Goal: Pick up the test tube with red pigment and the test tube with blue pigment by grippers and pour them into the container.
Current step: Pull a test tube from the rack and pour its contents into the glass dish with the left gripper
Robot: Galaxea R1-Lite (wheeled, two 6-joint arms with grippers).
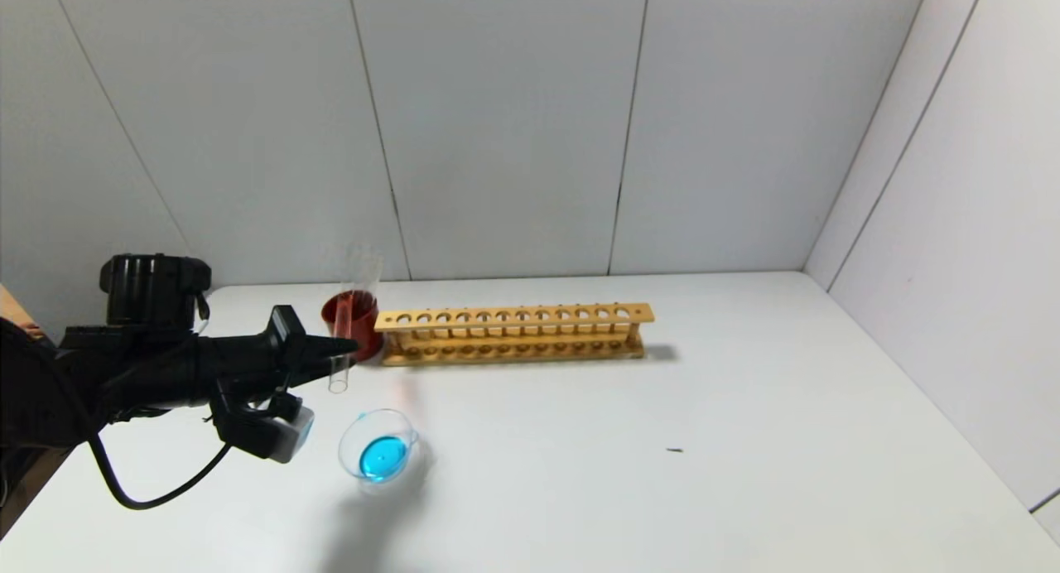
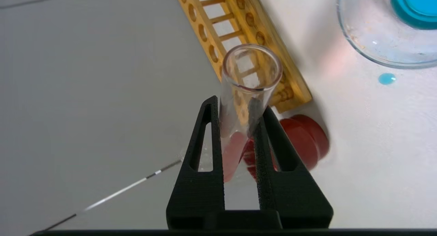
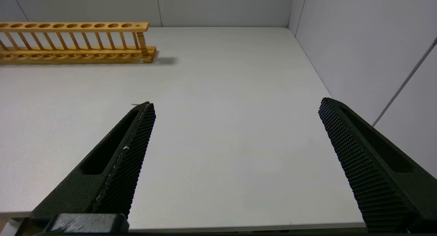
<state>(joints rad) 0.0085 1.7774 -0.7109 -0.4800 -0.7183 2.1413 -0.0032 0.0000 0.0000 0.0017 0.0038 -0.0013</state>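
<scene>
My left gripper (image 1: 352, 347) is shut on the test tube with red pigment (image 1: 338, 377) and holds it tilted, open mouth toward the front, above the table just behind and left of the container. In the left wrist view the jaws (image 2: 239, 104) clamp the glass tube (image 2: 229, 92), and pale red liquid sits inside it between the jaws. The container (image 1: 356, 440) is a clear glass bowl with a pool of blue liquid; its wall shows in the left wrist view (image 2: 368, 41). No tube with blue pigment is visible. My right gripper (image 3: 237, 104) is open and empty over bare table.
A dark red cup (image 1: 351, 315) stands behind the left gripper, with a faint clear tube rising from it. A long wooden rack (image 1: 513, 331) with empty holes lies to its right. A blue drop (image 2: 386, 78) lies on the table beside the bowl.
</scene>
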